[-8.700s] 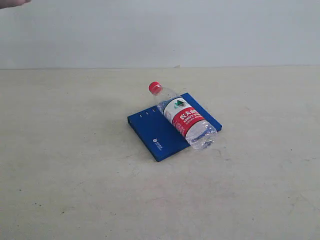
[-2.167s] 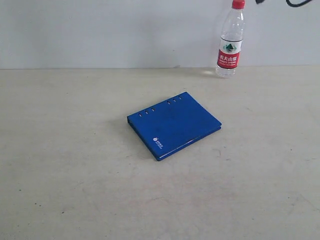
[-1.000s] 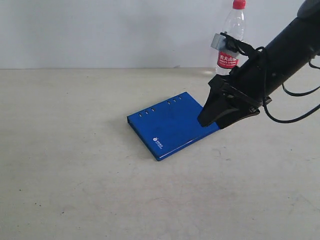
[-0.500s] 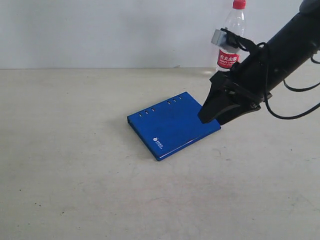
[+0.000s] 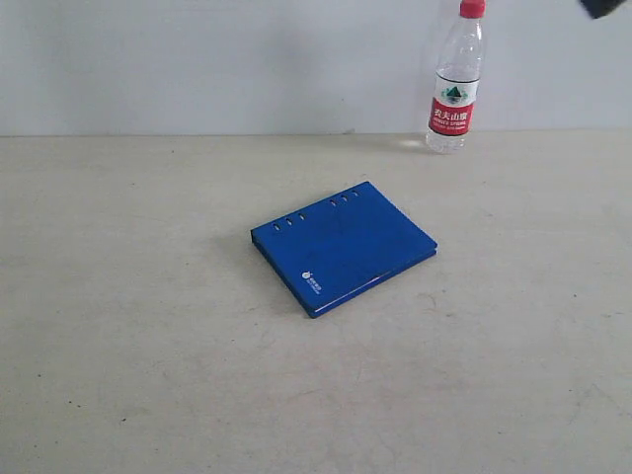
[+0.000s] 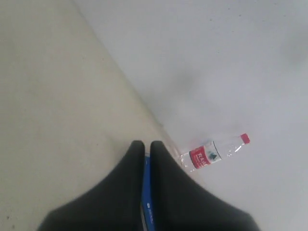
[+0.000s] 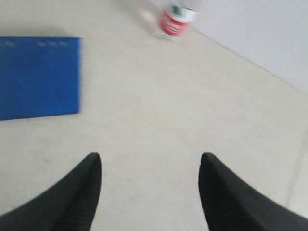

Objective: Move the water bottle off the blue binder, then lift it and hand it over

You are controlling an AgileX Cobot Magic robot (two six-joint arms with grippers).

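The water bottle (image 5: 455, 84) stands upright at the back right of the table near the wall, red cap on top. It also shows in the left wrist view (image 6: 211, 153) and, blurred, in the right wrist view (image 7: 175, 21). The blue binder (image 5: 343, 246) lies flat and closed mid-table with nothing on it. My left gripper (image 6: 144, 144) is shut and far from both; a strip of the binder (image 6: 146, 192) shows through its slit. My right gripper (image 7: 150, 159) is open and empty above bare table, with the binder (image 7: 38, 77) off to one side.
The beige table (image 5: 148, 346) runs back to a pale wall (image 5: 197, 59). A dark bit of the right arm (image 5: 604, 6) shows at the exterior view's top right corner. No other objects are on the table.
The right arm, which hung low over the binder's right edge, has pulled up and away to the top right. The bottle, which lay on the binder at first, now stands at the back right; the binder has not moved.
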